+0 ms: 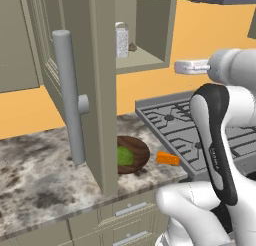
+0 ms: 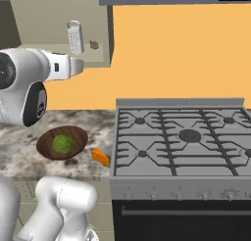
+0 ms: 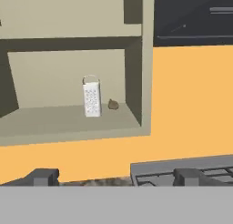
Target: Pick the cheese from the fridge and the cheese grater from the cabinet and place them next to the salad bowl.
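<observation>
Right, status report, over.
Gripper open, empty, facing the open cabinet. Cheese grater upright on its shelf, small brown lump beside it. Cheese on counter by salad bowl.

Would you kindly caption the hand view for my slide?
Open claw faces the cheese grater standing upright on the open cabinet shelf beside a small brown lump.

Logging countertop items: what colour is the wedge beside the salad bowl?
Bright orange; the cheese shows best in the left base view.
</observation>
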